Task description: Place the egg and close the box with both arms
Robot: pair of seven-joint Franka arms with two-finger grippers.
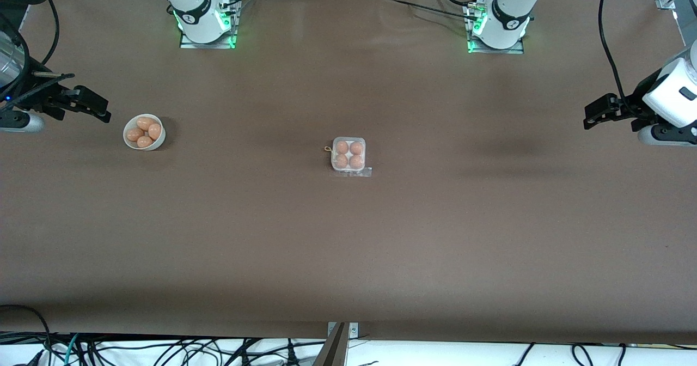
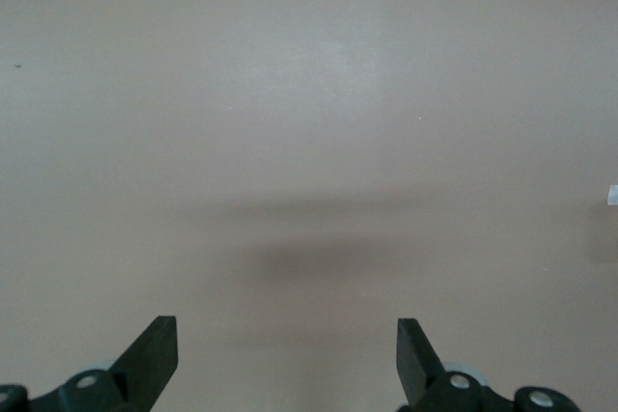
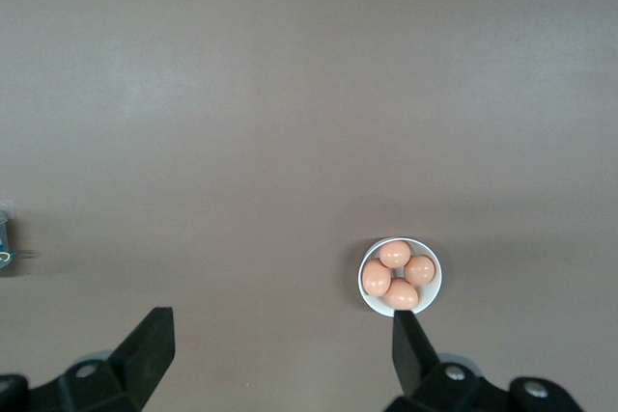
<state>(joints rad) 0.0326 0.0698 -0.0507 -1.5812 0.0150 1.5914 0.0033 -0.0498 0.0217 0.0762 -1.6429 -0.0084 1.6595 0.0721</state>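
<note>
The box [image 1: 349, 138] sits mid-table, a small clear-plastic carton with an egg in each of its cells [image 1: 348, 154]. A clear flap lies along its edge nearer the camera; I cannot tell whether the lid is down. Several more eggs [image 1: 145, 132] lie in a round white bowl [image 1: 158, 144] toward the right arm's end. My right gripper [image 1: 103, 113] hangs open and empty in the air beside the bowl, at that end of the table. In the right wrist view the bowl [image 3: 431, 300] shows past the right gripper [image 3: 282, 330]. My left gripper [image 1: 591, 116] hangs open and empty over the left arm's end [image 2: 288, 335].
The brown tabletop [image 1: 348, 257] carries only the box and the bowl. Both arm bases [image 1: 207, 23] [image 1: 498, 25] stand along the table's edge farthest from the camera. Cables lie below the table's near edge [image 1: 163, 349].
</note>
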